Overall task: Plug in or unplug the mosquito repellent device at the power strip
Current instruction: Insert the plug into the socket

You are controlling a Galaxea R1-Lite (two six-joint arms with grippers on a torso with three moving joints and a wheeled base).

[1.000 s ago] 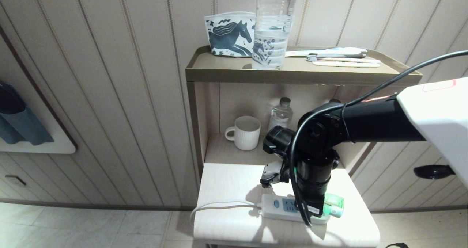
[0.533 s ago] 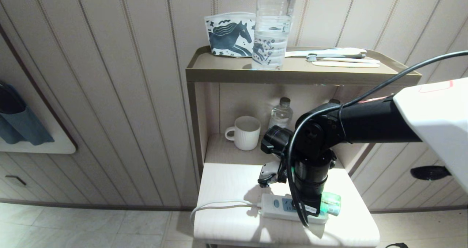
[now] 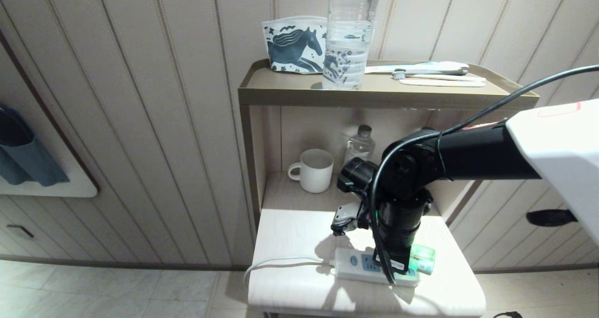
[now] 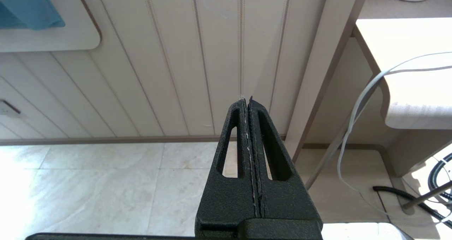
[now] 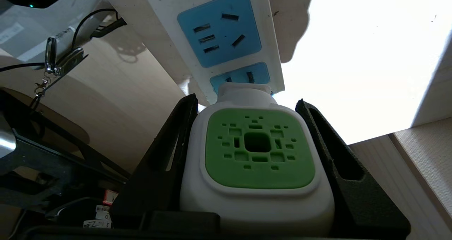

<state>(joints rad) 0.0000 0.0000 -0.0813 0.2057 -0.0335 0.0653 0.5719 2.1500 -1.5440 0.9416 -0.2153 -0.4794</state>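
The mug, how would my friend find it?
Find the tan shelf unit against the panelled wall. In the nook under its top sits the mug, left of a small water bottle. It is the only white ribbed cup with a handle.

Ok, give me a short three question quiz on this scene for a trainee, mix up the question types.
1. True or false: the right gripper is shut on the mosquito repellent device.
2. What stands beside the white mug on the lower shelf? A) a small water bottle B) a kettle C) a lamp
3. Which part of the device faces the right wrist view?

Key
1. True: its fingers press both white sides, at the power strip.
2. A, the small water bottle.
3. The green perforated face.

The left gripper is shut and idle, away from the table.
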